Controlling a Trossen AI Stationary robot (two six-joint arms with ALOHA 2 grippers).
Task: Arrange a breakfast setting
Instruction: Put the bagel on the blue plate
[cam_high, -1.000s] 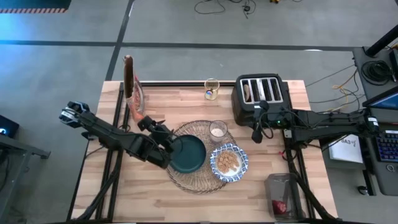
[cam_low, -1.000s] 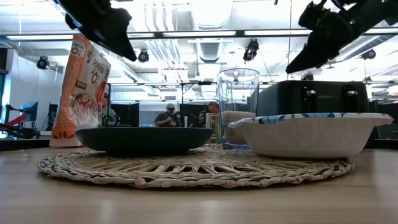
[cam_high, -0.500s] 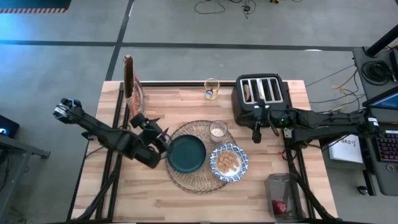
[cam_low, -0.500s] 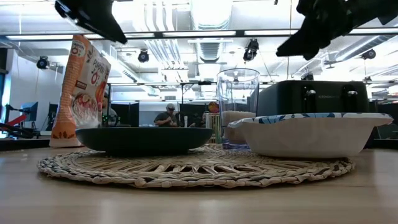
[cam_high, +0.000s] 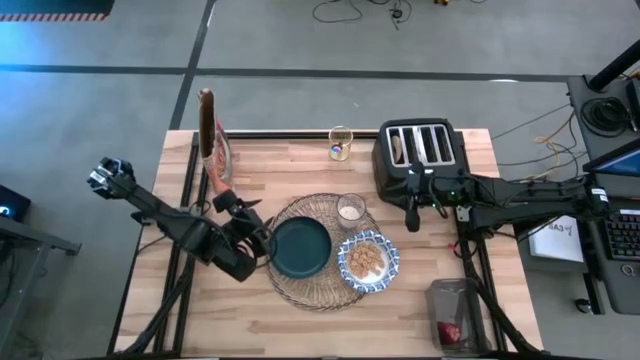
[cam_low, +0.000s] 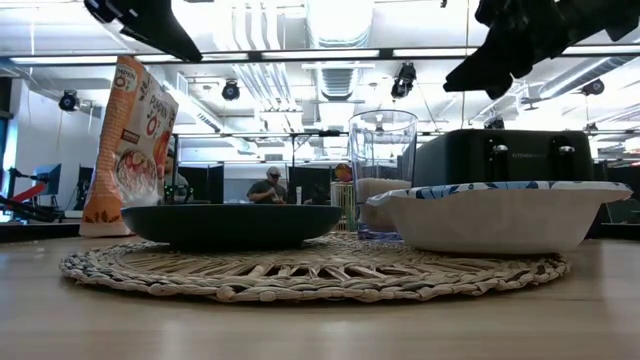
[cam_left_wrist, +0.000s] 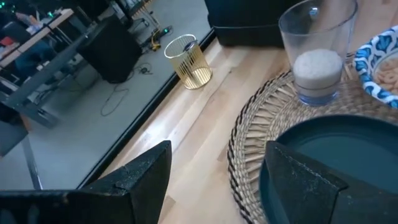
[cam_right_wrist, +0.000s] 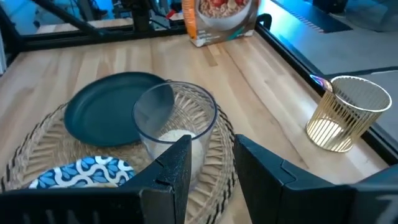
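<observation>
The round mat (cam_high: 322, 252) lies flat in the middle of the worktop (cam_high: 240, 320), and it carries the teal plate (cam_high: 302, 248), the bowl (cam_high: 367, 261) at its lower right and the upright glass (cam_high: 350, 209) at its top. The left hand (cam_high: 262, 238) hovers at the plate's left edge, fingers wide and empty; a second ago it was already about there. The right hand (cam_high: 410, 220) hangs right of the glass, half open and empty, shifted only slightly.
</observation>
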